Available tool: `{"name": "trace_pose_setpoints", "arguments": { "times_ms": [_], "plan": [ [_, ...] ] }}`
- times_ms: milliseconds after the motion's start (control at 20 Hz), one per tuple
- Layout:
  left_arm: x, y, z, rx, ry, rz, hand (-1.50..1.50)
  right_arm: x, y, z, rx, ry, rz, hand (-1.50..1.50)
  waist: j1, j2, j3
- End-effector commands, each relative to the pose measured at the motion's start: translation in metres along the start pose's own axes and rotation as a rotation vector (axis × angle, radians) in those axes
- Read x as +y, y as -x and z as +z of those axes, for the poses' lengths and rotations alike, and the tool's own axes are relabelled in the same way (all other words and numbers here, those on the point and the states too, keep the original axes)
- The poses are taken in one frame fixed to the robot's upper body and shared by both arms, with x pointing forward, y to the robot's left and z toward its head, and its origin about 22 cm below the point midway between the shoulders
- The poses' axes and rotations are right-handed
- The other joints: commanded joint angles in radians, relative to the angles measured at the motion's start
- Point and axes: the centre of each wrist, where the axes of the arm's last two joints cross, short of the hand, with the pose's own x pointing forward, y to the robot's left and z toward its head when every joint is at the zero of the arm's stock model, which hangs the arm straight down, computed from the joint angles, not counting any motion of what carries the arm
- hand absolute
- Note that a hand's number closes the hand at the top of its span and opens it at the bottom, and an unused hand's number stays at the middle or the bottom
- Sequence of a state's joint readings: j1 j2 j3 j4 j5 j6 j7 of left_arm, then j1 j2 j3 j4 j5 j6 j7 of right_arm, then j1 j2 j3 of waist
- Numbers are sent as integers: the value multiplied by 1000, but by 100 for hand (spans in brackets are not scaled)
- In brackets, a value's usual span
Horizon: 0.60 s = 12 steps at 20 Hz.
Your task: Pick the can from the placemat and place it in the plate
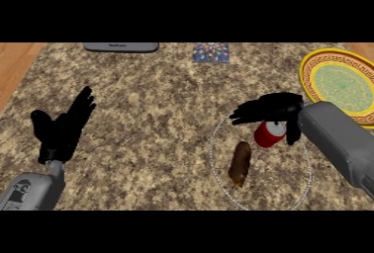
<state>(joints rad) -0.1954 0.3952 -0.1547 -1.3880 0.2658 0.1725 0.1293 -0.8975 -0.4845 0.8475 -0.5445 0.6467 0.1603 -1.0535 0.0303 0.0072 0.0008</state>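
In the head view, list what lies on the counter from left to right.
Left hand → grey device at the far edge → patterned square → brown item on the placemat → right hand open just above the red can → yellow plate.

speckled counter [146, 99] with plate [321, 64], placemat [219, 148], grey tray [120, 47]

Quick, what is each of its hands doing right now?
Left hand: open, fingers straight, holding nothing.
Right hand: fingers open just above the red can, over the placemat.
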Motion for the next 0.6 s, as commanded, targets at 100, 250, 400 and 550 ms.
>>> {"name": "trace_pose_setpoints", "arguments": {
  "times_ms": [100,250,400,550],
  "plan": [
    [0,-1,-11,11,-21,2,0,12,1,-12,-149,-114,22,-150,-16,0,0],
    [8,-3,-2,-5,-17,-3,0,25,-6,-27,-229,-156,39,150,-3,1,0],
    [1,-8,-1,7,-15,2,0,19,-8,-23,-268,-134,55,150,-13,-4,0],
    [0,-7,-14,8,-17,4,0,21,-6,-25,-260,-120,34,150,-20,1,0]
  ]
}}
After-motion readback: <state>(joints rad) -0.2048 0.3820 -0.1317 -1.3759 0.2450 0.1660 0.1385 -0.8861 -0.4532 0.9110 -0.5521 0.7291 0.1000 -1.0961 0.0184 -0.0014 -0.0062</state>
